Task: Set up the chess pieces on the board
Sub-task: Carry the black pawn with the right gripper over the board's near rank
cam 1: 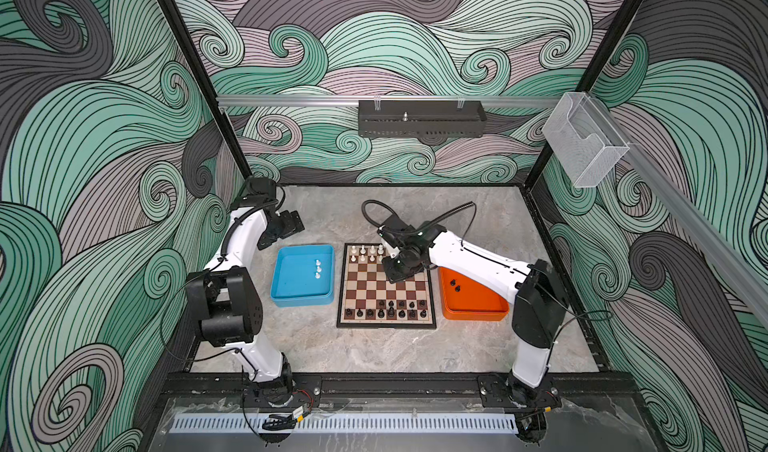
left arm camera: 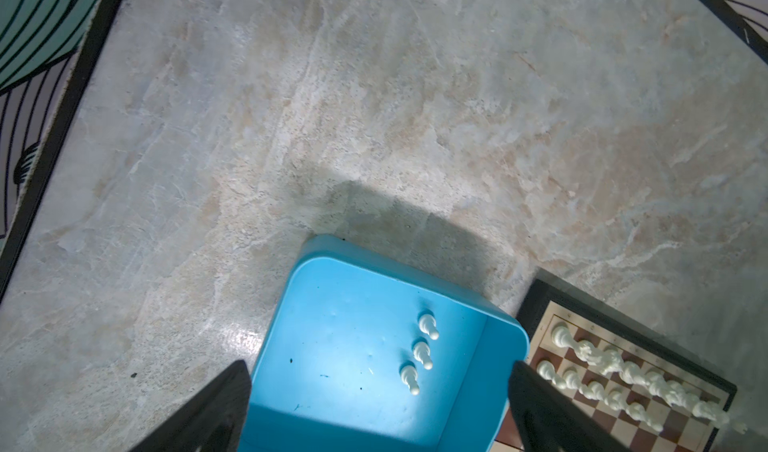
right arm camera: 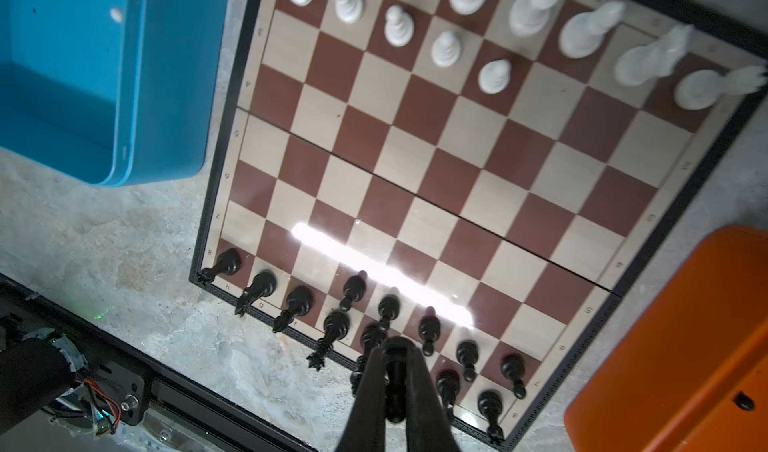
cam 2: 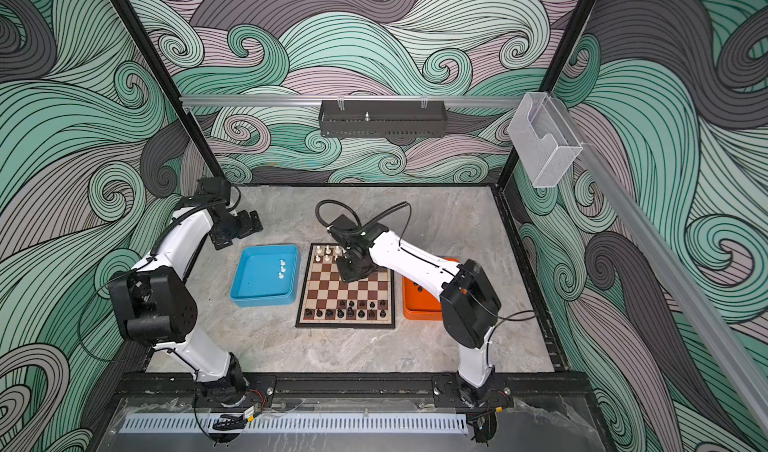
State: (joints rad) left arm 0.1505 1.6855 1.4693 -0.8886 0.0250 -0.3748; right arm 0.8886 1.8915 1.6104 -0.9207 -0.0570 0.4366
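Observation:
The board (cam 1: 371, 283) (cam 2: 332, 283) lies mid-table, with white chess pieces (cam 1: 368, 253) (right arm camera: 446, 49) along its far rows and black ones (cam 1: 390, 309) (right arm camera: 353, 290) along its near rows. My right gripper (cam 1: 392, 277) (cam 2: 347, 277) (right arm camera: 397, 346) hangs above the board's far half, shut on a black pawn (right arm camera: 395, 379). My left gripper (cam 1: 291, 225) (cam 2: 245, 225) (left arm camera: 378, 367) stands open and holds nothing, above the far edge of the blue tray (cam 1: 291, 288) (left arm camera: 332, 346). Three white pawns (cam 1: 318, 268) (left arm camera: 422, 352) stand in that tray.
An orange tray (cam 1: 473, 304) (right arm camera: 685, 346) sits right of the board, partly under my right arm, with two black pieces (cam 1: 455, 285) inside. The blue tray (right arm camera: 124, 76) almost touches the board's left side. Bare marble tabletop (cam 1: 374, 346) lies in front.

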